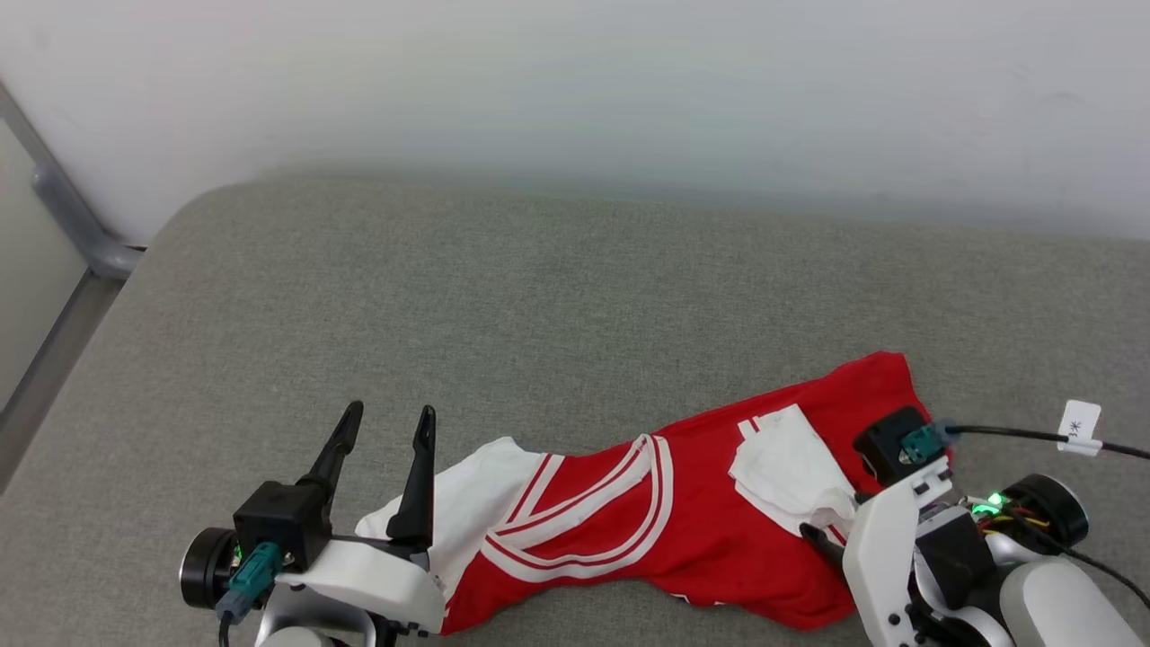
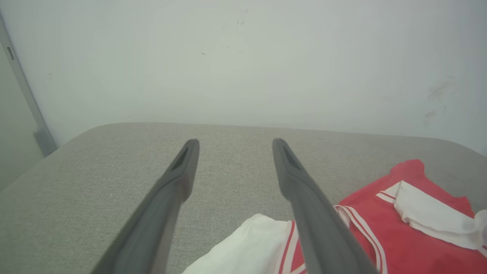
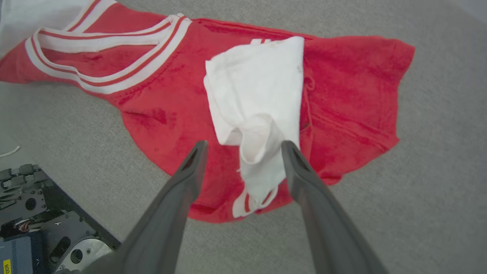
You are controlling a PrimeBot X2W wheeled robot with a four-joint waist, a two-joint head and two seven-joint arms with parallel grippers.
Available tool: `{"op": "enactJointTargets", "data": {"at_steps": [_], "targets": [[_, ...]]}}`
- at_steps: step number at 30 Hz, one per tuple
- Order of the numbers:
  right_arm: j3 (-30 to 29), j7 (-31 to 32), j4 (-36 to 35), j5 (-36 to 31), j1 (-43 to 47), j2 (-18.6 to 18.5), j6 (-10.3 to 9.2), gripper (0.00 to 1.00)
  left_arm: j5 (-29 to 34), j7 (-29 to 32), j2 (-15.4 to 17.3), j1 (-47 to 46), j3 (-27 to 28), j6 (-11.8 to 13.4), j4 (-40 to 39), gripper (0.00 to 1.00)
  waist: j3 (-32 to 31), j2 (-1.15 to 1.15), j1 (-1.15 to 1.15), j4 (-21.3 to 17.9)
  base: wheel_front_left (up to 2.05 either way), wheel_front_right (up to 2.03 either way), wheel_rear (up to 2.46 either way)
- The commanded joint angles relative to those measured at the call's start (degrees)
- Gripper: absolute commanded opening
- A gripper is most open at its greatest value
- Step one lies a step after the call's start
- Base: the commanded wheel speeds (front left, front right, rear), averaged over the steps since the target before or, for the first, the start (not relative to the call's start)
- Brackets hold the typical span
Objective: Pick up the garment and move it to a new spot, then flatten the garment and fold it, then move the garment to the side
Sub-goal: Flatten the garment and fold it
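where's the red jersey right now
The crumpled red jersey T-shirt lies at the head view's lower centre-right on the grey fabric surface, between the left gripper and right gripper.

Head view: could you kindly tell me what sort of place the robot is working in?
Probably an indoor test room: a grey fabric-covered cushioned surface with a rounded corner stands against a plain white wall, a grey metal frame at its left, and a crumpled red-and-white jersey T-shirt lies on it.
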Motion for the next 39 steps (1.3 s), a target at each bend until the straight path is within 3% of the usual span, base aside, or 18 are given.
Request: {"op": "enactJointTargets", "data": {"at_steps": [1, 7, 8, 9, 14, 18, 23, 31, 37, 39], "targets": [[0.51, 0.22, 0.45, -0.18, -1.66, -0.56, -0.03, 1.00, 0.33, -0.12, -0.32, -1.04, 0.39, -0.33, -0.12, 1.00, 1.27, 0.00, 0.00, 0.90, 0.00, 0.00, 0.00], [4.37, 1.04, 4.21, 0.46, -6.38, -2.31, -0.03, 1.00, 1.38, -0.13, -1.92, -2.23, 1.69, -1.81, 0.53, 1.00, 3.57, 0.00, 0.00, 1.52, 0.00, 0.00, 0.00], [4.75, 1.15, 4.84, 0.58, -6.90, -2.50, -0.03, 0.36, 1.57, -0.13, -2.11, -2.19, 1.91, -2.04, 0.72, 1.00, 3.75, 0.00, 0.00, 1.54, 0.00, 0.00, 0.00], [5.02, 1.59, 5.36, 1.20, -7.13, -2.45, -0.03, 0.00, 1.82, -0.13, -2.33, -2.20, 2.12, -2.29, 0.87, 1.00, 3.91, 0.00, 0.00, 1.55, 0.00, 0.00, 0.00], [2.75, 1.06, 5.54, 1.94, -8.17, -2.87, -0.03, 0.00, 2.84, -0.13, -3.19, -1.77, 3.05, -3.01, 1.61, 1.00, 4.13, 0.00, 0.00, 1.25, 0.00, 0.00, 0.00], [-2.31, -0.70, 4.97, 1.51, -7.19, -1.44, -0.03, 0.00, 3.28, -0.13, -2.95, -0.60, 3.89, -3.32, 2.15, 1.00, 3.22, 0.00, 0.00, 0.13, 0.00, 0.00, 0.00], [-13.41, -2.52, 4.20, 0.44, -3.05, 1.93, -0.03, 0.00, 3.56, -0.13, -2.57, 0.26, 3.93, -3.90, 2.67, 1.00, 2.14, 0.00, 0.00, -1.34, 0.00, 0.00, 0.00], [-31.94, -4.60, 4.23, 0.52, 7.59, 11.15, -0.02, 0.00, 2.65, 0.15, -2.08, 2.61, 3.87, -3.56, 3.70, 1.00, 0.48, 0.00, 0.00, -3.85, 0.00, 0.00, 0.00], [-41.81, -6.29, 9.04, 3.73, 12.98, 14.27, -0.02, 0.00, 2.08, 0.54, -2.20, 3.65, 3.39, -3.77, 4.37, 1.00, -0.37, 0.00, 0.00, -4.86, 0.00, 0.00, 0.00], [-42.54, -7.44, 11.90, 5.22, 14.12, 14.43, -0.02, 0.00, 1.89, 0.58, -2.21, 3.75, 3.25, -3.81, 4.52, 1.00, -0.51, 0.00, 0.00, -4.97, 0.00, 0.00, 0.00]]}}
